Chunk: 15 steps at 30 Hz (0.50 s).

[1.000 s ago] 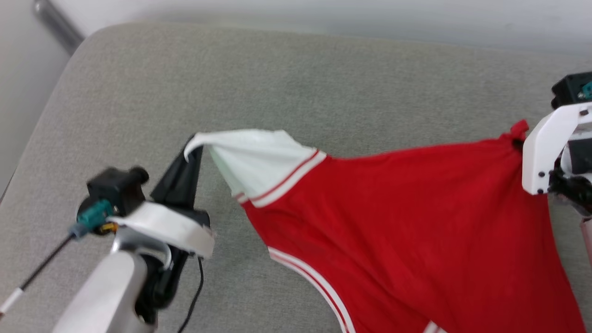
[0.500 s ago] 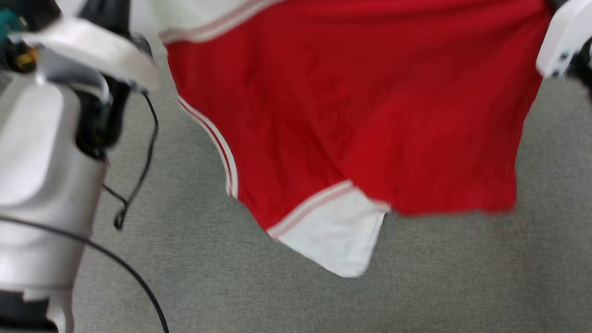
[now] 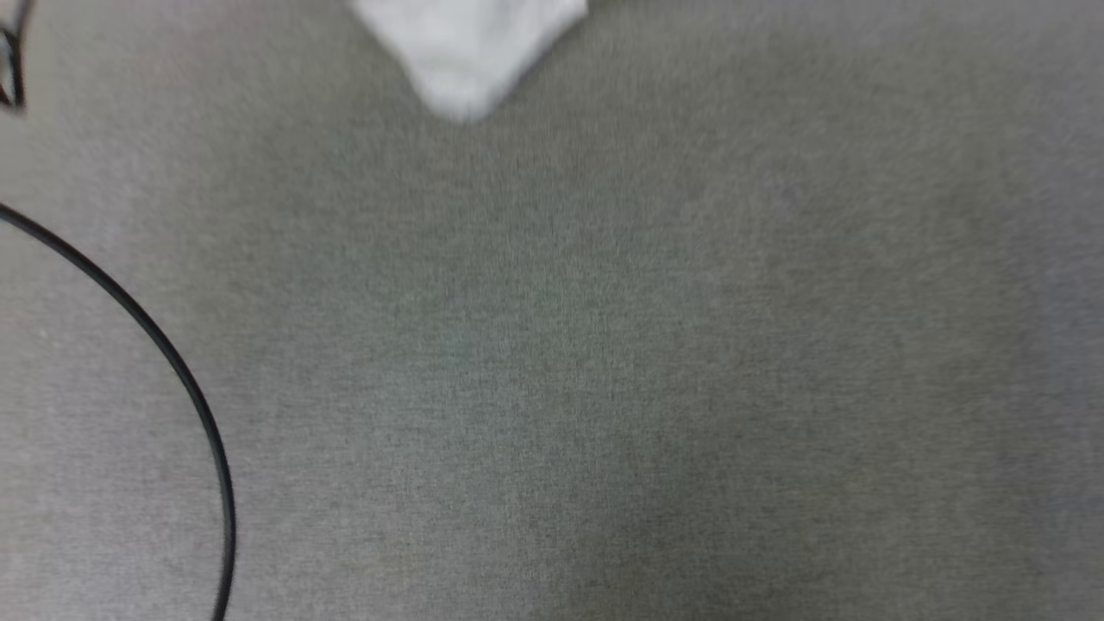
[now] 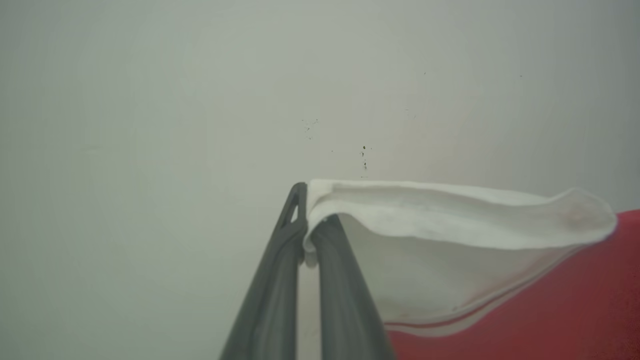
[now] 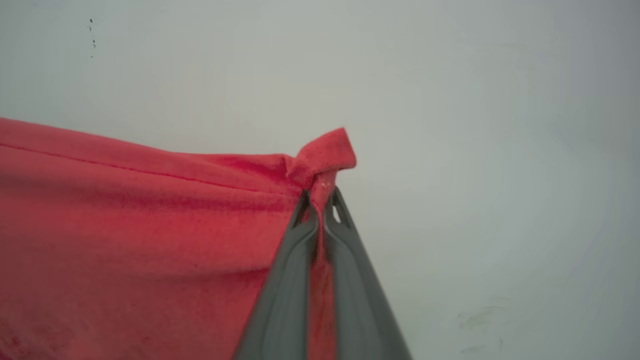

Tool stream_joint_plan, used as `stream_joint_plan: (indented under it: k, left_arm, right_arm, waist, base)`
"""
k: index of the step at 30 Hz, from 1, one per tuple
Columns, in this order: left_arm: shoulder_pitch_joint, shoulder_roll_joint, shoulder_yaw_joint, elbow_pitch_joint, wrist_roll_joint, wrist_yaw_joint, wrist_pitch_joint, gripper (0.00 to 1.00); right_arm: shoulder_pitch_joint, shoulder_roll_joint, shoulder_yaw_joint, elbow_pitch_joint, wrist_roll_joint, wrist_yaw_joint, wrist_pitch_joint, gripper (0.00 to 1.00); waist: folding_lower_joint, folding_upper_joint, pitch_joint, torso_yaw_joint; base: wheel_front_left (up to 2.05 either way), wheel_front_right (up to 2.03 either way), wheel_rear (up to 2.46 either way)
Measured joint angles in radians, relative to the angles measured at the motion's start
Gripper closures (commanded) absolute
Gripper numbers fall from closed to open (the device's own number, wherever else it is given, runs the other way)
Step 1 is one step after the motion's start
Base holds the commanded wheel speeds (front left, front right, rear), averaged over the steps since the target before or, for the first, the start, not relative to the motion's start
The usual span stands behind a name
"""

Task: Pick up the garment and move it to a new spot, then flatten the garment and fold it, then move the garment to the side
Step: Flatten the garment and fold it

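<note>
Pale wall [image 4: 150,100]; garment [image 5: 125,225] sleeve between left fingers [image 4: 275,290], corner between right fingers [image 5: 290,280]

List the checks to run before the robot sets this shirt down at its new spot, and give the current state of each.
1. The left gripper is shut on the white sleeve edge of the garment: ok.
2. The right gripper is shut on a red corner of it: ok.
3. The cloth between the two grips is free of twists: cannot tell, since both wrist views cut the span off.
4. The hanging sleeve tip is off the grey surface: cannot tell, the head view is blurred.
5. The black cable is apart from the sleeve tip: ok.
</note>
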Motion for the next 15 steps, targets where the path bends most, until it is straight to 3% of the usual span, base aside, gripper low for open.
stream_joint_plan:
  k: [7,15]
  left_arm:
    - [-0.158,0.0,0.006,0.095,-0.001,-0.023,-0.026,1.0]
    - [-0.168,-0.007,0.002,0.207,-0.023,-0.044,-0.047,1.0]
  right_arm:
    - [-0.151,0.007,0.009,0.042,-0.03,0.0,-0.029,1.0]
    - [-0.167,0.026,0.042,0.14,-0.029,0.0,-0.09,1.0]
  waist:
    - [0.0001,0.0,0.14,0.013]
    - [0.0001,0.0,0.268,0.029]
  base:
    - [0.0,0.0,0.0]
    - [0.0,0.0,0.0]
